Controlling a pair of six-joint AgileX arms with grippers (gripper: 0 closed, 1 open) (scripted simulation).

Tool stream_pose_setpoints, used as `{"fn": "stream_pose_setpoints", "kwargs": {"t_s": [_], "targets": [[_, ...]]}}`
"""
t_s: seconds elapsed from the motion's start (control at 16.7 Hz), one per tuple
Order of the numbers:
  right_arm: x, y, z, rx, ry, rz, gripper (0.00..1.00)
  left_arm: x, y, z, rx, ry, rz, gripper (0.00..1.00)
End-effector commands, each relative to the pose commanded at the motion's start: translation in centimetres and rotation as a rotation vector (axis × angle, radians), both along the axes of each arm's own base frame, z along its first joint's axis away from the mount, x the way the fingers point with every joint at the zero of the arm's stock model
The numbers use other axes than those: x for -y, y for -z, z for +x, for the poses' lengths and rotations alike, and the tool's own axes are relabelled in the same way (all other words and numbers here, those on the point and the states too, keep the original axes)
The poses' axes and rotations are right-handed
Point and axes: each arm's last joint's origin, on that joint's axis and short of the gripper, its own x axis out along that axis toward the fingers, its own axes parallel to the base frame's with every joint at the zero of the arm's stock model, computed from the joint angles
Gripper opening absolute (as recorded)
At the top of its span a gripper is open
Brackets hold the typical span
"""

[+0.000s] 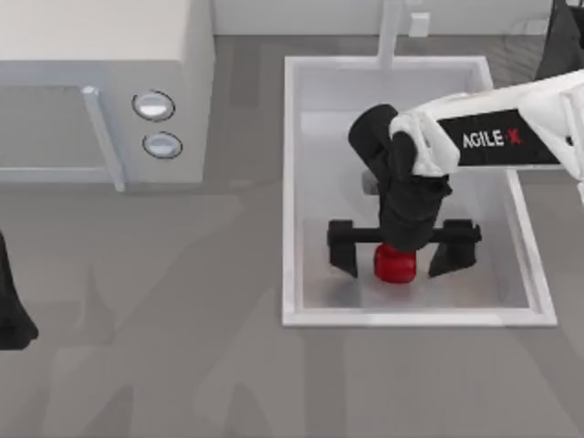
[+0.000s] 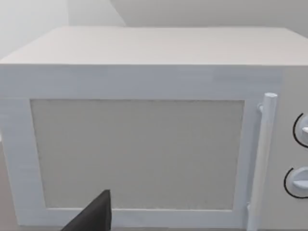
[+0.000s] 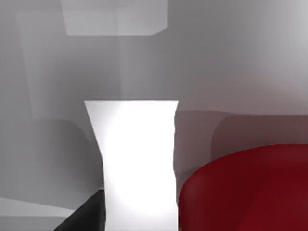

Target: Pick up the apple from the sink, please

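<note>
The red apple (image 1: 395, 264) lies on the floor of the white sink (image 1: 294, 182), near its front wall. My right gripper (image 1: 398, 266) is lowered into the basin and stands open, with one black finger on either side of the apple and a gap to each. The wrist hides the apple's far half from above. Close up in the right wrist view, the apple (image 3: 250, 192) sits beside one dark finger (image 3: 82, 217). My left arm (image 1: 13, 315) is parked at the table's left edge, its gripper open, one finger (image 2: 94, 216) showing before the microwave.
A white microwave (image 1: 100, 82) with two round knobs and a bar handle stands at the back left. The faucet post (image 1: 391, 36) rises behind the sink. Grey counter lies between microwave and sink and along the front.
</note>
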Motion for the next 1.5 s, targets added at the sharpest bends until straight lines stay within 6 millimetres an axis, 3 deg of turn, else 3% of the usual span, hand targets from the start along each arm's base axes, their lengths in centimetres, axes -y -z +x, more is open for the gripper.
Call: {"fn": "stream_pose_setpoints", "kwargs": {"t_s": [0.72,1.2,1.26,1.5], "targets": [[0.0,0.0,0.0,0.000,0.000,0.000,0.02,0.0,0.0,0.0,0.000,0.000,0.000,1.00],[0.0,0.0,0.0,0.000,0.000,0.000,0.00,0.0,0.0,0.0,0.000,0.000,0.000,1.00],[-0.1,-2.8,0.5,0.047,-0.007,0.000,0.00,0.0,0.0,0.0,0.000,0.000,0.000,1.00],[-0.5,-4.3,1.2,0.047,-0.007,0.000,0.00,0.0,0.0,0.0,0.000,0.000,0.000,1.00]]}}
